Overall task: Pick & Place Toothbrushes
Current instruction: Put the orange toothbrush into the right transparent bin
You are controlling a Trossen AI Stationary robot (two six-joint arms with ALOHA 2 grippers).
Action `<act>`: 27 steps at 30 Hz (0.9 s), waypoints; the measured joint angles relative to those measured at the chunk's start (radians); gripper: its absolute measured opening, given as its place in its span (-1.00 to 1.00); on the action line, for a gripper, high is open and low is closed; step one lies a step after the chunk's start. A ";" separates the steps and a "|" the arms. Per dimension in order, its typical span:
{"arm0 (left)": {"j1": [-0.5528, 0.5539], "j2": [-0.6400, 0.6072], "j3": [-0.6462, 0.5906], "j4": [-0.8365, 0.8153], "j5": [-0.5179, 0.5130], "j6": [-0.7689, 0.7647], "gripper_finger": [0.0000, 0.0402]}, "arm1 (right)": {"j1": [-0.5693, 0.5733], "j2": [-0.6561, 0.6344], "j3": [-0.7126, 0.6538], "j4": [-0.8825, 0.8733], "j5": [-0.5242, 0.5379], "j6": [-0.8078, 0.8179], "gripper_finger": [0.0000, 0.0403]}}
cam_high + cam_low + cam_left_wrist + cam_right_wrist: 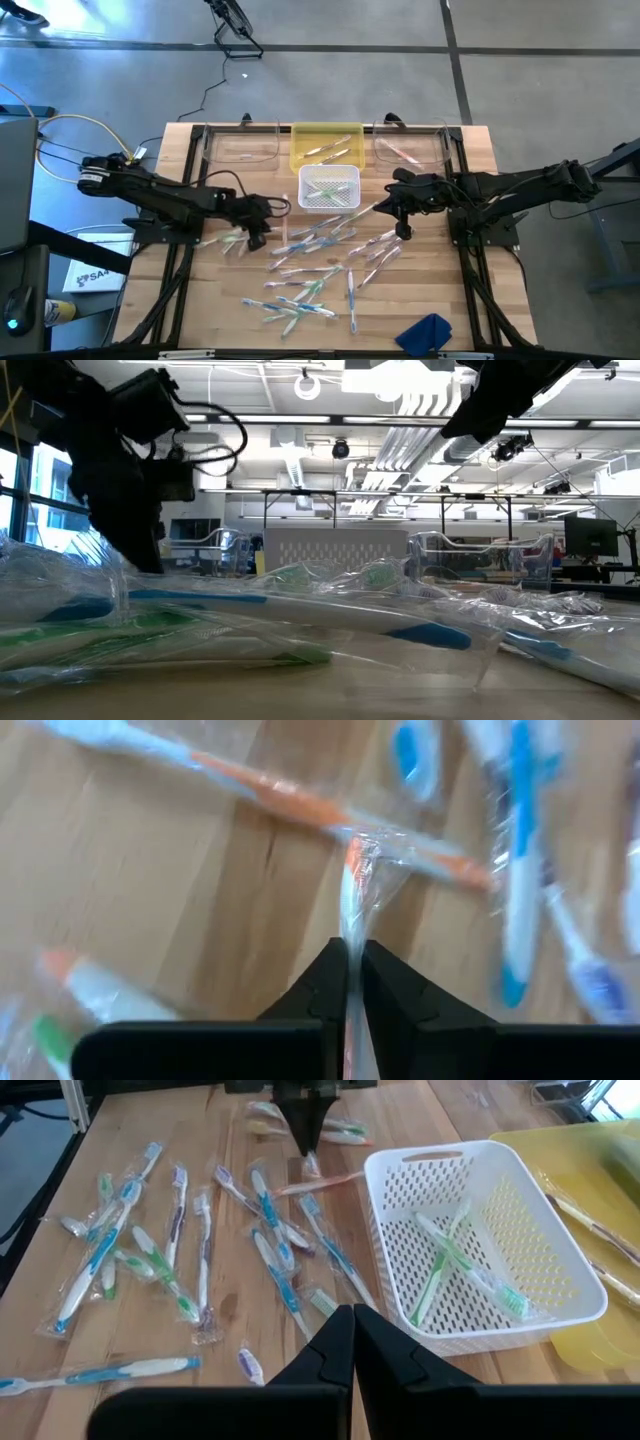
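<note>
Many wrapped toothbrushes (315, 268) lie scattered on the wooden table (200, 300), white with blue, green, purple or orange accents. A few more lie in the white basket (329, 187) and the yellow tray (326, 147). My left gripper (352, 955) is low over the table left of the basket, shut on an orange-and-white toothbrush (350, 885). In the right wrist view it (308, 1148) points down beside the basket's corner. My right gripper (352, 1318) hovers shut and holds nothing, right of the basket (480, 1240) and above the pile. My left gripper pinches the wrapped orange-and-white toothbrush near one end (350, 935) between its two fingers. The fingers slant down from the table's left side and lie roughly along the toothbrush. Its far end reaches toward another orange toothbrush (270, 785) on the table; whether it is lifted, I cannot tell.
Two clear containers (240, 145) (410, 145) flank the yellow tray at the far edge. A blue cloth (425, 333) lies at the near right. Bare wood shows at the table's near left.
</note>
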 joint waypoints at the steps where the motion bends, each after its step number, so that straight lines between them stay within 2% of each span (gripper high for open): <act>1: 0.000 -0.006 0.000 0.025 0.006 0.001 -0.91 | 0.000 0.000 0.000 0.001 0.000 0.000 -0.99; 7: 0.000 -0.050 0.003 0.150 0.010 0.038 -0.91 | 0.000 0.000 0.000 0.000 0.000 0.000 -0.99; 16: 0.000 -0.200 -0.001 0.231 0.003 0.140 -0.91 | 0.000 0.000 0.000 0.000 -0.003 0.000 -0.99; 21: 0.000 -0.279 0.000 0.406 0.003 0.250 -0.91 | 0.000 0.000 0.000 0.027 -0.003 -0.011 -0.99; 27: 0.001 -0.313 0.005 0.586 0.002 0.392 -0.92 | 0.000 0.000 0.000 0.136 -0.004 -0.087 -0.99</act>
